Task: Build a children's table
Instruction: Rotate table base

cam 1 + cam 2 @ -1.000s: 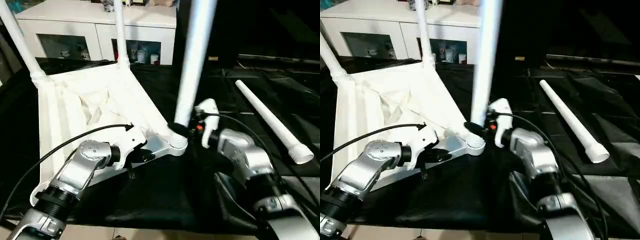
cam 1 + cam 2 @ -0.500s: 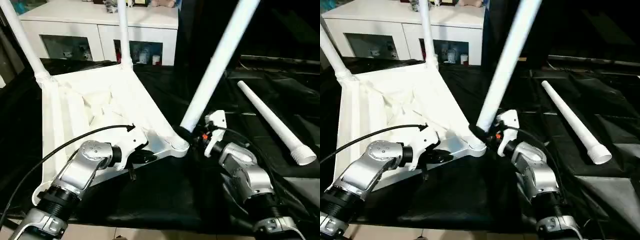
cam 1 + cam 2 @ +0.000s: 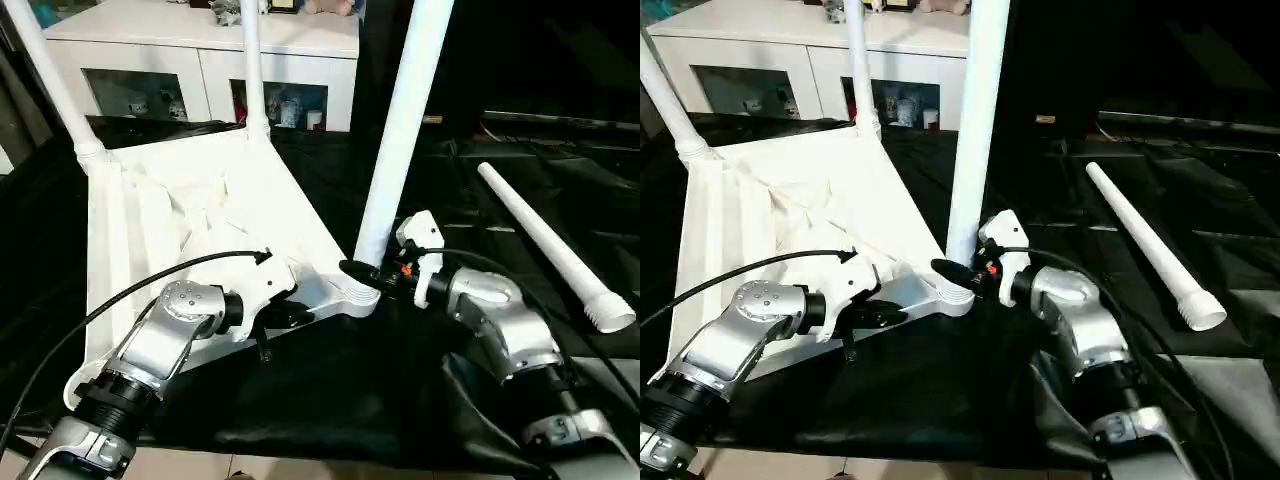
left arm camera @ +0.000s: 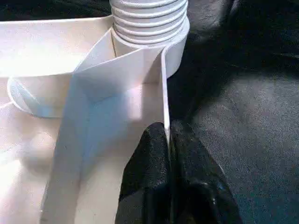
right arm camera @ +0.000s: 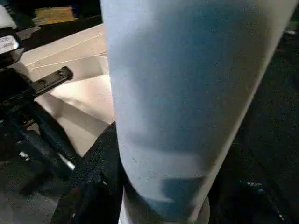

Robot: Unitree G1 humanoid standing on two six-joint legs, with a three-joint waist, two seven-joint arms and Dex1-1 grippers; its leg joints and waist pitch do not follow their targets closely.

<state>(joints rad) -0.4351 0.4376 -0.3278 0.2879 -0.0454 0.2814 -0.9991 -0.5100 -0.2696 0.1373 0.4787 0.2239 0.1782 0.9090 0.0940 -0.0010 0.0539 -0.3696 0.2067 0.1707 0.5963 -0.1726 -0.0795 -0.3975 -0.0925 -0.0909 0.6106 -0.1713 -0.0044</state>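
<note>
**A:** Start at the near edge. What are the two grippers doing?

**B:** The left gripper (image 4: 167,140) is nearest, at about 7 o'clock in the head view. Its two black fingers (image 4: 147,163) are pinched closed on the thin upright rim wall of the upturned tabletop (image 3: 190,215), one finger on each face of the wall, just short of the near corner socket (image 3: 352,293). The right gripper (image 3: 958,270) sits at about 5 o'clock, and its black fingers are clamped round the foot of a white leg (image 3: 405,125) right where that leg enters the same socket.

**A:** So how many legs do you count?

**B:** Four. One stands nearly upright in the near socket, held by the right gripper. Two more stand in the far sockets: one at 10 o'clock (image 3: 45,70), leaning outward, and one at 12 o'clock (image 3: 251,60). The fourth (image 3: 548,243) lies loose on the black cloth (image 3: 350,400) at 3 o'clock, well apart from both grippers, its wider ribbed end toward the near side.

**A:** And the tabletop itself?

**B:** One, lying ribbed side up on the cloth, spreading from the centre toward 9 o'clock. Beyond it, at 11 to 12 o'clock, stands one white cabinet (image 3: 200,45) with glass doors.
</note>
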